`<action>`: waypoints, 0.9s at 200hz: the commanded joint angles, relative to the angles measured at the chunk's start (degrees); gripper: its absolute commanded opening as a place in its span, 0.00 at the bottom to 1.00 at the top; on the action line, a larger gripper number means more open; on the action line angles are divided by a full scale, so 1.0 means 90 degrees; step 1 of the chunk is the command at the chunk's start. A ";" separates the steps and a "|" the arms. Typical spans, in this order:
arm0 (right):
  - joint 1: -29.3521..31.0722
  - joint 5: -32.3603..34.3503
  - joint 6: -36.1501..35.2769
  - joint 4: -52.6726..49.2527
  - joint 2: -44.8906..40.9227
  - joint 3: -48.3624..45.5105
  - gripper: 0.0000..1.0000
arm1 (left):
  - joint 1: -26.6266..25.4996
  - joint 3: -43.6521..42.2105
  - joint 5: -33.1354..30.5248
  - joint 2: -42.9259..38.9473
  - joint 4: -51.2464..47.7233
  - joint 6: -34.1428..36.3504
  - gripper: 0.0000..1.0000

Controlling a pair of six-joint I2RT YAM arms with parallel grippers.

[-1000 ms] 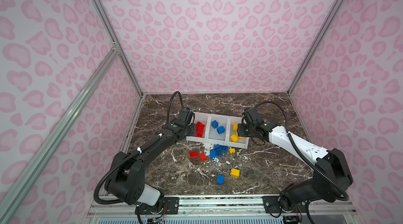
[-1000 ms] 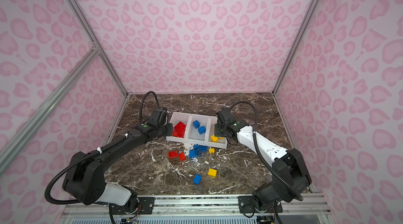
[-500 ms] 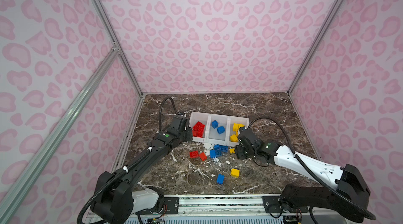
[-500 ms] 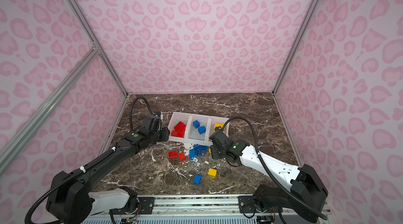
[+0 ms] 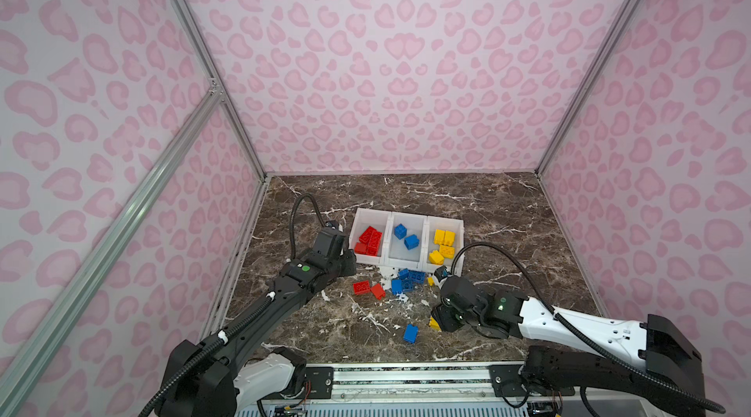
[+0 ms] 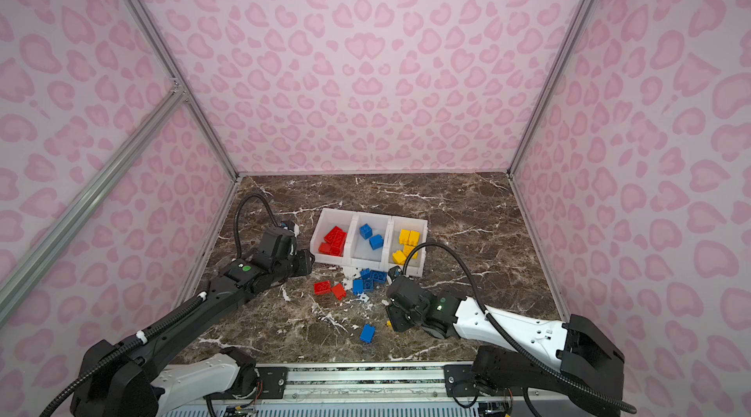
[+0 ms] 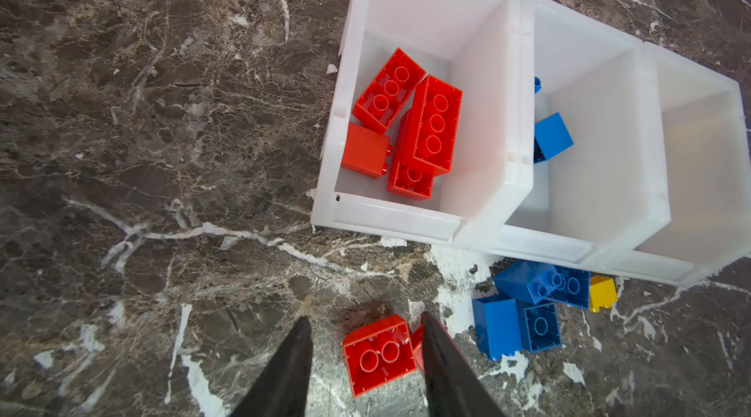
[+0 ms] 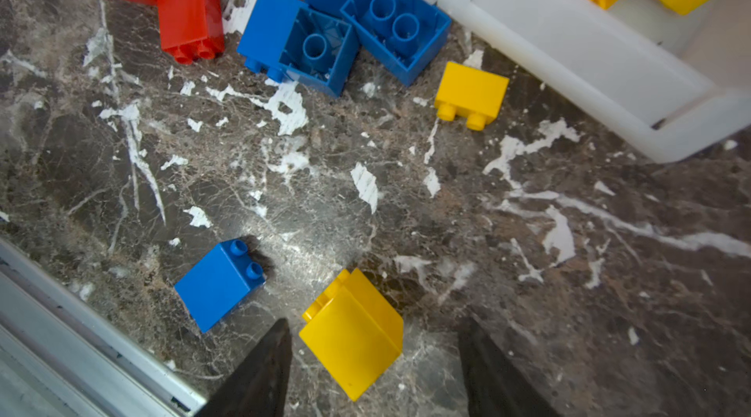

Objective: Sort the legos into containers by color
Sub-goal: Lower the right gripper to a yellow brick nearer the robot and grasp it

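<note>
Top views: left arm stretched forward and low, left gripper [image 5: 348, 263] at the near-left corner of the containers [image 5: 402, 261]. Reds, blues and yellows each sit in their own bin. Right arm reaches in low across the front, right gripper [image 6: 392, 322] tipped down over a yellow brick [image 5: 434, 323]. Loose legos [image 6: 367, 281] lie on the marble [image 6: 467, 232] just in front of the bins.

Left wrist: jaws partway apart, red brick [image 7: 378, 354] lying between them. One finger is at its edge, gap at the other. Not gripped.

Right wrist: jaws wide, yellow brick between them, clear gap on one side. Nothing held.

Glossy plastic legos [image 8: 351, 333], smooth white plastic containers [image 7: 390, 220], polished marble tabletop [image 7: 162, 150]
</note>
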 commanded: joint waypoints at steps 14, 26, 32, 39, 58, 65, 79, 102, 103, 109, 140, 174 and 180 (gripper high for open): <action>0.0227 0.0165 0.0003 0.0066 0.0040 -0.0122 0.69 | -0.0043 -0.0008 -0.0045 -0.0070 0.0067 -0.0119 0.47; 0.0294 0.0180 0.0014 0.0005 0.0018 -0.0179 0.69 | -0.0061 -0.0018 -0.0081 -0.0123 0.0061 -0.0140 0.47; 0.0331 0.0200 0.0021 -0.0042 0.0010 -0.0202 0.69 | -0.0064 -0.0025 -0.0093 -0.0148 0.0059 -0.0148 0.47; 0.0373 0.0236 0.0033 -0.0100 -0.0007 -0.0224 0.70 | -0.0073 -0.0031 -0.0110 -0.0165 0.0061 -0.0160 0.47; 0.0481 0.0254 0.0034 -0.0167 -0.0035 -0.0307 0.70 | -0.0088 -0.0027 -0.0161 -0.0228 0.0034 -0.0186 0.47; 0.0502 0.0255 0.0034 -0.0168 -0.0048 -0.0331 0.70 | -0.0093 -0.0027 -0.0162 -0.0242 0.0017 -0.0196 0.47; 0.0527 0.0237 0.0021 -0.0140 -0.0049 -0.0381 0.70 | -0.0121 -0.0021 -0.0169 -0.0277 -0.0027 -0.0206 0.46; 0.0578 0.0149 0.0025 -0.0071 0.0003 -0.0391 0.69 | -0.0180 -0.0087 -0.0272 -0.0390 -0.0067 -0.0281 0.47; 0.0579 0.0147 0.0016 -0.0071 0.0007 -0.0391 0.69 | -0.0180 -0.0091 -0.0271 -0.0400 -0.0061 -0.0288 0.47; 0.0590 0.0129 0.0017 -0.0071 0.0038 -0.0384 0.69 | -0.0188 -0.0119 -0.0287 -0.0435 -0.0056 -0.0311 0.47; 0.0592 0.0416 0.0084 -0.0171 0.0351 -0.0232 0.69 | -0.0211 -0.0153 -0.0275 -0.0413 -0.0011 -0.0344 0.47; 0.0596 0.0739 0.0192 -0.0205 0.0889 0.0068 0.67 | -0.0230 -0.0066 -0.0266 -0.0302 -0.0035 -0.0275 0.47; 0.0581 0.0811 0.0243 -0.0226 0.0962 0.0127 0.67 | -0.0232 -0.0076 -0.0277 -0.0297 -0.0018 -0.0265 0.47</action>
